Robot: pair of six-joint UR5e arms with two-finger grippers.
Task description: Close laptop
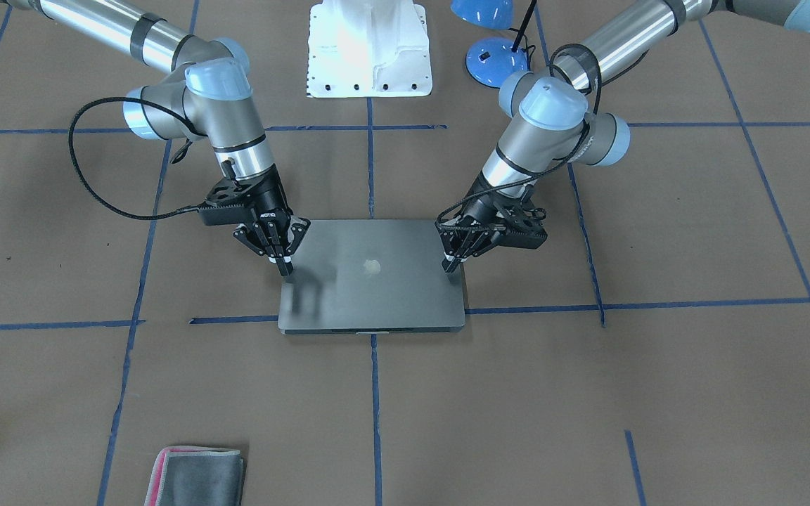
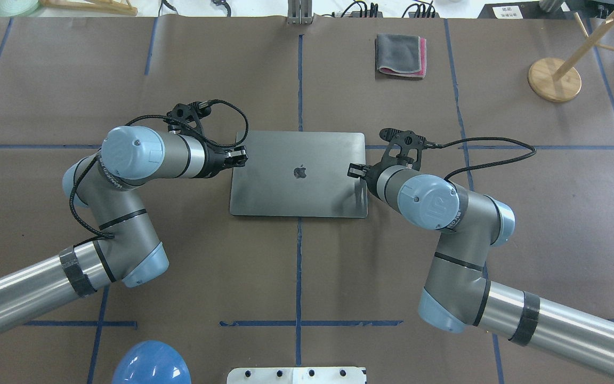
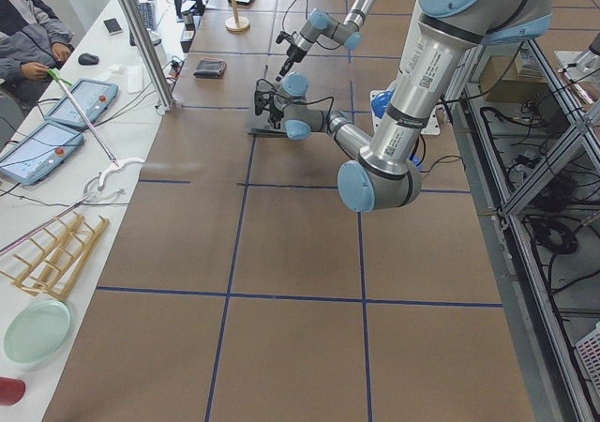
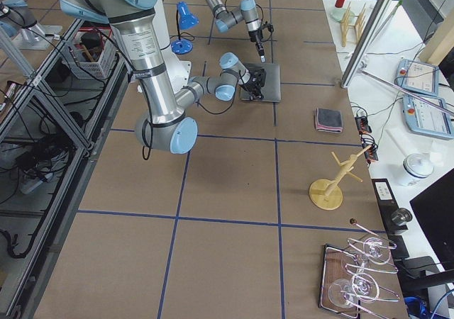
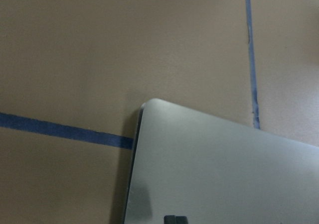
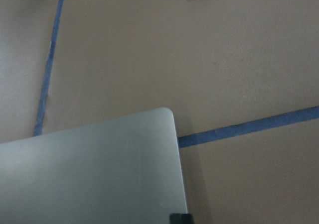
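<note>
Grey laptop [image 2: 285, 186] flat; wrist views: corners

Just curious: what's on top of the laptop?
On the laptop lid: the left gripper and right gripper, at its side edges. Contact unclear; the closed lid hides everything inside.

The brown table [image 2: 205, 240] carries the closed laptop [image 2: 298, 186], a folded cloth [image 2: 400, 55] and a wooden stand [image 2: 554, 79].

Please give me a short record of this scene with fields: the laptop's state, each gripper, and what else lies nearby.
laptop: closed, lid flat, logo facing up
left gripper: shut, at the lid's edge on the robot's left
right gripper: shut, at the opposite edge
contact with lid: cannot tell
cloth: folded, beyond the laptop, apart from it
task: looks done
</note>
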